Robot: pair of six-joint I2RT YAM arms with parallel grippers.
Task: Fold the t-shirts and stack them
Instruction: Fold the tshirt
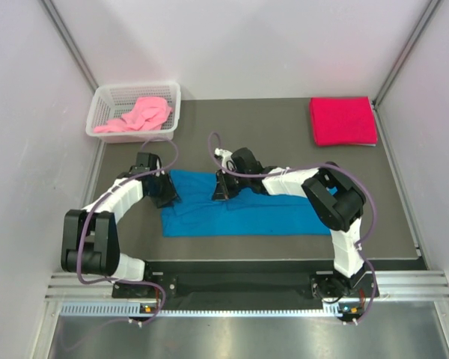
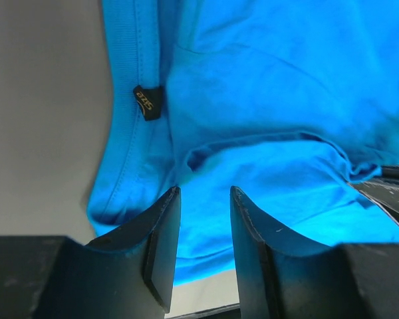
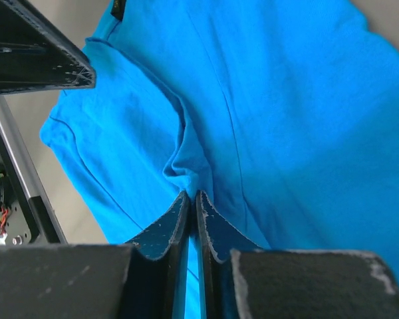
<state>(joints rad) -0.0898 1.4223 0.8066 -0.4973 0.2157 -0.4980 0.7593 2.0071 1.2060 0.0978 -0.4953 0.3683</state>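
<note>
A bright blue t-shirt (image 1: 239,213) lies spread across the middle of the dark mat. My left gripper (image 1: 165,191) hovers over its left end, open, with only cloth below the gap (image 2: 205,193). A black size tag (image 2: 147,102) shows on the shirt's edge (image 2: 266,100). My right gripper (image 1: 223,191) is at the shirt's upper middle, shut on a small puckered fold of the blue cloth (image 3: 191,194). A crimson red t-shirt (image 1: 343,121) lies folded at the back right. A light pink t-shirt (image 1: 138,114) sits crumpled in the basket.
A white mesh basket (image 1: 97,101) stands at the back left corner of the mat (image 1: 284,120). White walls close in the left, right and back. The left arm's black finger (image 3: 33,53) shows at the top left of the right wrist view.
</note>
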